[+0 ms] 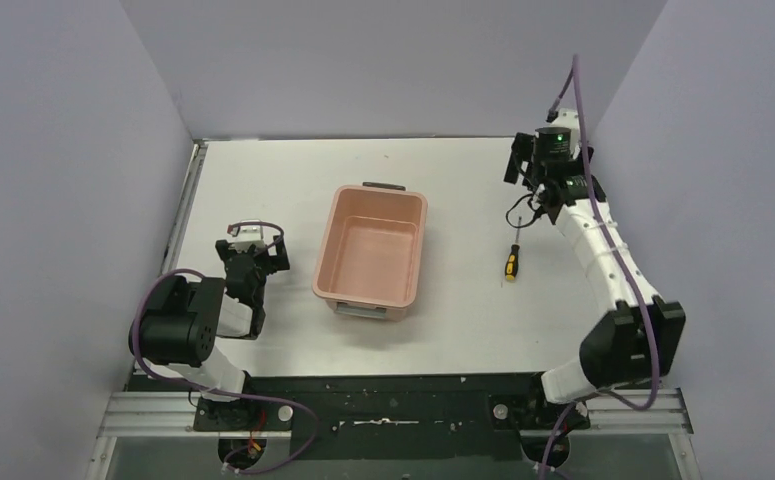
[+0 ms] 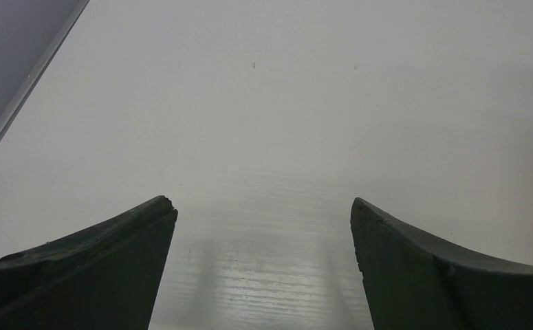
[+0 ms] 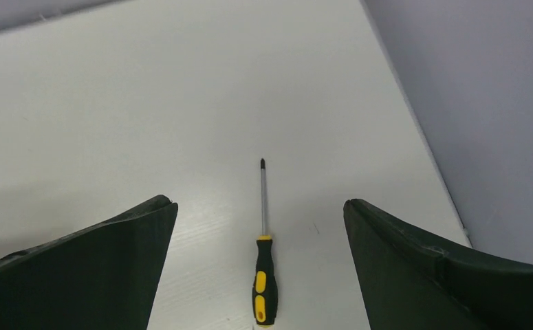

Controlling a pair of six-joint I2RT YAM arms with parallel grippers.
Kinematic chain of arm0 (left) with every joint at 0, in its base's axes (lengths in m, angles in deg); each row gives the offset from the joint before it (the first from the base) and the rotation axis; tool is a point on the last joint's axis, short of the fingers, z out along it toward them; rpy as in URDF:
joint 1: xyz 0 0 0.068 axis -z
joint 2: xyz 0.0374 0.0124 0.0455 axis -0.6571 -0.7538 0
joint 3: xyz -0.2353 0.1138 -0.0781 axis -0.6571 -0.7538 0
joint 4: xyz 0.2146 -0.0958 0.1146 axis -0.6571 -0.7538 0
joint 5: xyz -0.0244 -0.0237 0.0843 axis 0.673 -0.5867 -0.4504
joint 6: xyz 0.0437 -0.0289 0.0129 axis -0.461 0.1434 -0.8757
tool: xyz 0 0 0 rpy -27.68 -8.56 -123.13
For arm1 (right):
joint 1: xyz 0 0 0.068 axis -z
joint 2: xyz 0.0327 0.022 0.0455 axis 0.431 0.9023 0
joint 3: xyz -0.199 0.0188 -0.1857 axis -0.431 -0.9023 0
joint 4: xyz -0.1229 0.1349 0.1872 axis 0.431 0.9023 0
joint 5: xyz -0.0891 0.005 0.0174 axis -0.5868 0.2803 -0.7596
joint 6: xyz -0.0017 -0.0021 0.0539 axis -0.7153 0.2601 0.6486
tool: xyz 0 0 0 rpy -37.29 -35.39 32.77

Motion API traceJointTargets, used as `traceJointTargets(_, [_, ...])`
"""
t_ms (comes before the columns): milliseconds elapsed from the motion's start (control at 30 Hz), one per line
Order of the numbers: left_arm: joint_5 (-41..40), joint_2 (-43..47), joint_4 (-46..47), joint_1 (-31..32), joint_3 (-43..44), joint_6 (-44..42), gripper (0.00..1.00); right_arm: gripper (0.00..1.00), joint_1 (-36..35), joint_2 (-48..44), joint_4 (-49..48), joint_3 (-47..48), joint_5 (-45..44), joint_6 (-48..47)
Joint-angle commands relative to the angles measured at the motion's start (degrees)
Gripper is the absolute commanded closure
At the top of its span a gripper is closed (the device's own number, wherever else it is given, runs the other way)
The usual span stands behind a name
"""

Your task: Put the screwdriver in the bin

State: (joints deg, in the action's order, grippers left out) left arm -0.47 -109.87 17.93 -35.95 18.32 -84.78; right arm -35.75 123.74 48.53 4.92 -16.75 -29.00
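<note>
Screwdriver [image 1: 511,258], a small slim tool with a thin silver metal shaft and a black-and-yellow handle, lay flat on the white tabletop [image 1: 463,330] below the right gripper [image 1: 531,192], untouched by it. In the right wrist view the screwdriver [image 3: 264,275] sat in the gap between the two dark fingers [image 3: 98,268], about midway between them. Its handle was toward the right gripper [image 3: 260,203] and its tip pointed away. That gripper's jaws stood spread wide, gripping nothing, and the gripper hung raised above the surface. Off to the gripper's right ran the table edge and the pale grey side wall [image 3: 483,103]. The rectangular salmon-pink plastic bin [image 1: 373,255], with rounded corners, stood to the left of the right gripper, well apart from it and from the screwdriver, which lay outside it. A dark handle showed on the bin's far short end and a grey one on its near end. The left gripper [image 1: 253,255] was on the bin's other side, near its left long wall but apart from it. In the left wrist view the left gripper [image 2: 262,203] also had its jaws spread wide, holding nothing, with only white tabletop ahead of its dark fingers [image 2: 91,268].
</note>
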Motion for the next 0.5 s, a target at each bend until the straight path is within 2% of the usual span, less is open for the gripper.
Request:
traceJointTargets(0, [0.7,0.4,1.5,-0.3,0.1,-0.6,0.03,0.03,6.4,13.1,12.9,1.6,14.2,-2.6])
traceJointTargets(133, [0.7,0.4,1.4,-0.3,0.1,-0.6,0.03,0.15,7.8,21.4,9.9,-1.7,19.6,-2.8])
traceJointTargets(333, [0.7,0.4,1.5,-0.3,0.1,-0.6,0.02,0.28,7.9,27.5,5.1,-8.0,19.7,-0.8])
traceJointTargets(400, [0.7,0.5,1.4,-0.3,0.1,-0.6,0.03,0.42,8.0,27.9,4.2,-9.5,19.2,-0.5])
traceJointTargets(467, [0.6,0.5,1.5,-0.3,0.1,-0.6,0.03,0.64,8.1,28.1,3.9,-10.2,18.7,-0.5])
